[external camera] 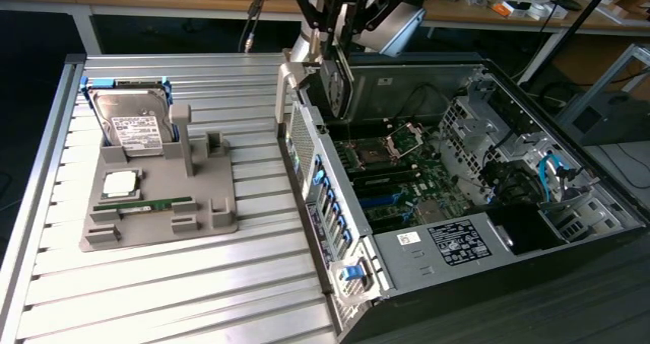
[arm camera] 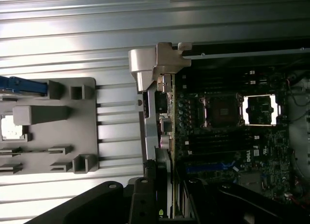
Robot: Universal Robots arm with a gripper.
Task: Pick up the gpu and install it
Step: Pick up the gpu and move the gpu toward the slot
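The gpu [external camera: 331,93] hangs edge-on as a thin dark card with a pale metal bracket [external camera: 294,74] at its end. It is held over the back rim of the open computer case [external camera: 427,245], above the motherboard [external camera: 391,176]. My gripper [external camera: 339,49] comes down from above and is shut on the card's upper edge. In the wrist view the gpu [arm camera: 162,117] runs as a short narrow blade from between my fingers [arm camera: 145,185], along the edge of the motherboard [arm camera: 223,132].
At the exterior view's left, a grey fixture [external camera: 152,199] on the slatted metal table [external camera: 183,283] holds a silver hard drive [external camera: 137,123], a processor [external camera: 120,183] and a green memory stick [external camera: 142,205]. The case's drive cages [external camera: 528,154] stand at the exterior view's right.
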